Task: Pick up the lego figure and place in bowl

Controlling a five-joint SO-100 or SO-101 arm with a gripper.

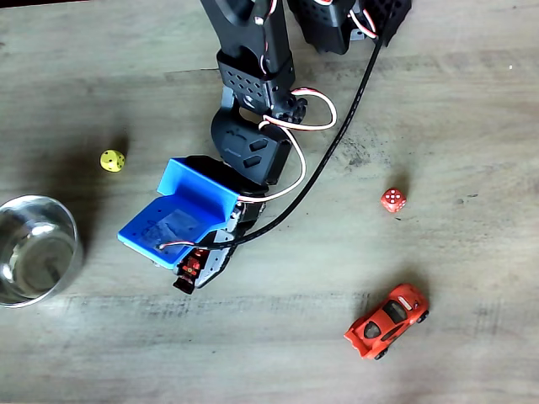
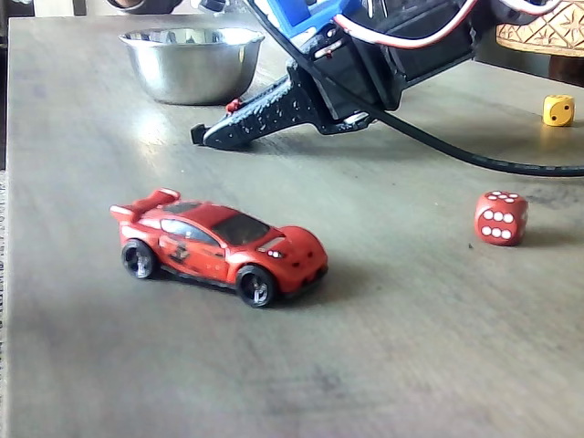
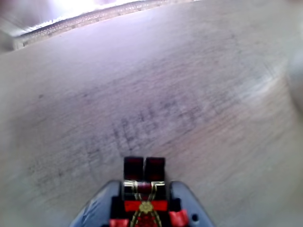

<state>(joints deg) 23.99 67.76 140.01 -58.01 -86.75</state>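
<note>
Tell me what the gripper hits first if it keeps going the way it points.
Probably nothing but bare table: the gripper, shut on the lego figure, aims past the bowl, though depth is unclear.

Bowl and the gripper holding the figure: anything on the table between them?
Nothing: in a fixed view, only bare table separates the gripper, shut on the lego figure, from the bowl.

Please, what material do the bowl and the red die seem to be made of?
The bowl looks like polished metal, probably steel: its silver wall mirrors the table and its rim shines. The red die seems to be plastic, glossy red with white painted dots and rounded corners, though the picture cannot rule out painted wood.
</note>
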